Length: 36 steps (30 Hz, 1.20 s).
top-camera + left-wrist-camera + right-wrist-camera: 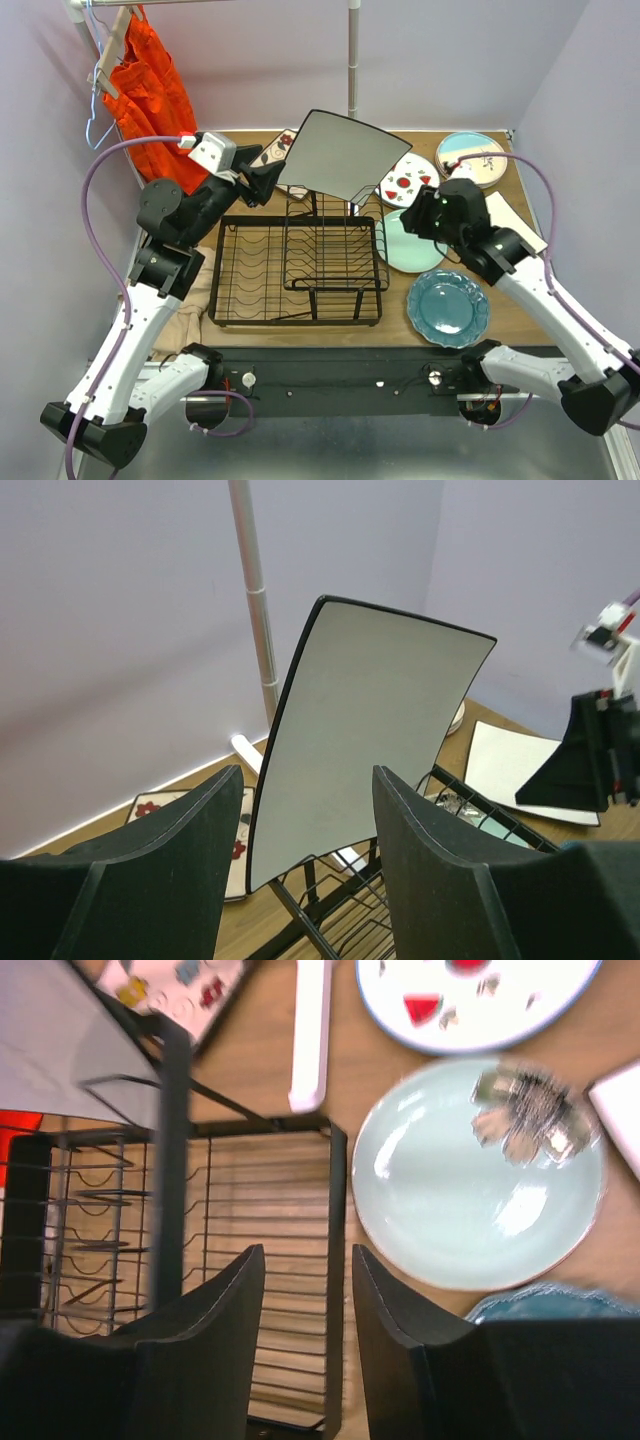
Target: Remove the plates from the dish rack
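Note:
A large square white plate (345, 155) with a dark rim stands upright in the black wire dish rack (250, 290). My left gripper (268, 180) is open at the plate's left edge. In the left wrist view the plate (370, 730) rises just beyond the open left gripper (308, 780), untouched. My right gripper (418, 215) is open and empty over the rack's right rim (336, 1260), beside the mint plate (470, 1190). On the table lie the mint plate (400, 250), a dark teal scalloped plate (448, 307), a red-fruit plate (408, 180), a round plate (470, 157) and a white square plate (520, 222).
A flower-print square plate (277, 150) lies behind the left gripper. An orange garment (150, 90) hangs at the back left. A white pole (353, 60) stands behind the rack, its foot (308, 1030) on the table. Walls close in on both sides.

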{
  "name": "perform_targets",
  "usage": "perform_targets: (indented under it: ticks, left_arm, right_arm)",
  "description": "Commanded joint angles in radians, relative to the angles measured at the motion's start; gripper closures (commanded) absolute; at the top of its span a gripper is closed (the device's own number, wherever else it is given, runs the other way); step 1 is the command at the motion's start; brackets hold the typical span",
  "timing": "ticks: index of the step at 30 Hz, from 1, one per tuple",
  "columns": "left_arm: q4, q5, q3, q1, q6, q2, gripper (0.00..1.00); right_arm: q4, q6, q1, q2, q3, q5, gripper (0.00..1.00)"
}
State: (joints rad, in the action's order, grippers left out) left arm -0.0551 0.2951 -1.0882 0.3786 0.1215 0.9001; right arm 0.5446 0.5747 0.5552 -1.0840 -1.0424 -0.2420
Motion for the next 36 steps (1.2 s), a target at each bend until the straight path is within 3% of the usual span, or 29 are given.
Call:
perform_targets:
  ticks: [1, 3, 11, 14, 21, 26, 36]
  left_arm:
    - [0.05, 0.044, -0.065, -0.007, -0.013, 0.016, 0.37]
    - [0.054, 0.065, -0.084, -0.007, -0.006, 0.031, 0.37]
    - [0.095, 0.125, -0.139, -0.007, -0.019, 0.033, 0.37]
    - [0.086, 0.141, -0.141, -0.007, -0.017, 0.039, 0.37]
    - [0.011, 0.115, -0.047, -0.007, -0.039, -0.018, 0.37]
    - [-0.063, 0.055, 0.078, -0.007, -0.023, -0.098, 0.34]
    - [-0.184, 0.088, 0.203, -0.007, -0.042, -0.202, 0.34]
  right_arm:
    - [0.048, -0.149, -0.003, 0.071, -0.091, -0.013, 0.38]
    - [0.058, -0.177, -0.003, 0.093, -0.129, 0.003, 0.29]
    - [0.155, -0.317, -0.003, 0.102, -0.347, 0.061, 0.18]
    - [0.118, -0.4, -0.003, 0.079, -0.424, 0.096, 0.03]
    - [0.138, -0.51, -0.003, -0.18, -0.753, 0.383, 0.05]
    - [0.248, -0.66, -0.003, -0.344, -0.979, 0.4, 0.07]
    - [0.331, -0.914, -0.005, -0.485, -1.084, 0.688, 0.08]
